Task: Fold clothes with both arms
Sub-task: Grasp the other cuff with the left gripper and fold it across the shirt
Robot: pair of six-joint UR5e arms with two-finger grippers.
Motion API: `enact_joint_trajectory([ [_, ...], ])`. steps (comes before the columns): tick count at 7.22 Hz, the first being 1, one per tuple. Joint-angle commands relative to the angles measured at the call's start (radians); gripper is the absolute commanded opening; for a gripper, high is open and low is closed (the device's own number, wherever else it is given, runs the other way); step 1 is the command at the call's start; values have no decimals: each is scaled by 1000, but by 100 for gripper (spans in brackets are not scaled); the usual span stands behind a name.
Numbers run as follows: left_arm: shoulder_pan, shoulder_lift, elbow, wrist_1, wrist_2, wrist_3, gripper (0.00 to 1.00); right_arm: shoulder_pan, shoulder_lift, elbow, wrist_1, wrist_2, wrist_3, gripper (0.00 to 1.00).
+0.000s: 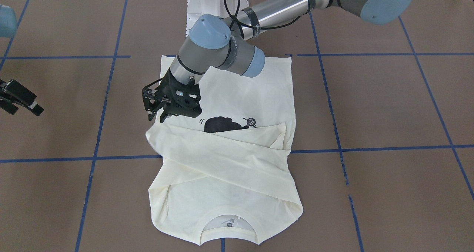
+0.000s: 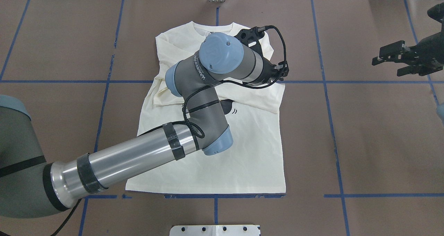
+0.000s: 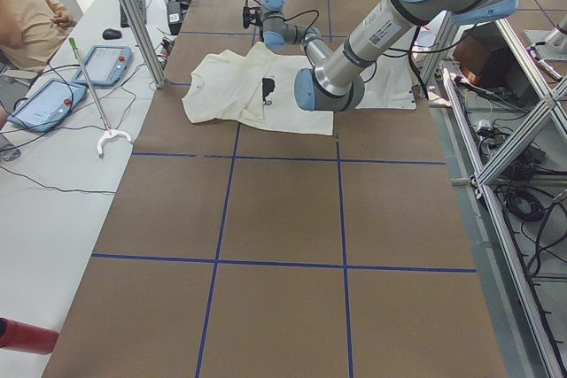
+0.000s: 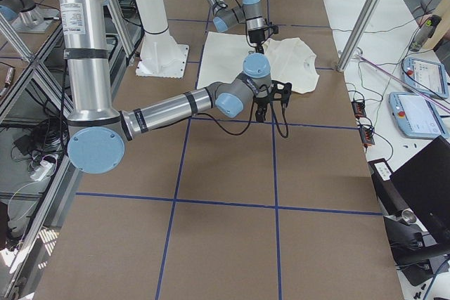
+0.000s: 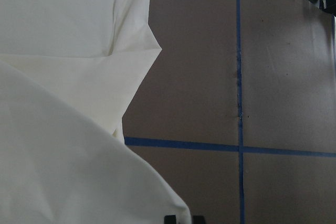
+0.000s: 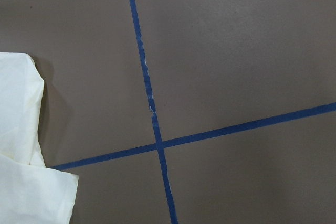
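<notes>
L end effector (image 1: 156,117) just above T-shirt (image 1: 266,93) sleeve.

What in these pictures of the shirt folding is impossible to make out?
Cat print: front-facing view, partly under the folded sleeve; overhead, behind the left arm.
Left hand: open or shut unclear; overhead, its own wrist hides it.
Right hand: front-facing view, cut by the left edge.

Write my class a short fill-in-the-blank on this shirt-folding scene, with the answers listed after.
1. The arm reaching over the shirt is the robot's ___ arm.
2. The right claw hangs over the bare ___, away from the shirt.
3. The tape lines on the table are ___.
4. The left claw grips nothing; its fingers are ___.

Answers: left; table; blue; open
</notes>
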Motion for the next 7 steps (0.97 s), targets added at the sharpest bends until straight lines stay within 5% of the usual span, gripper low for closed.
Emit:
enact_joint_trajectory([
  [1, -6, 146, -221, 49, -41, -10, 83, -106, 56, 9, 0, -67, 106, 100],
  [3, -79, 396, -500, 136, -97, 155, 83, -366, 67, 112, -13, -301, 392, 100],
  [5, -106, 543, -635, 186, -105, 225, 82, -659, 55, 199, -16, -511, 689, 97],
  [7, -147, 628, -686, 190, -145, 228, 82, -916, 79, 261, -209, -756, 883, 96],
])
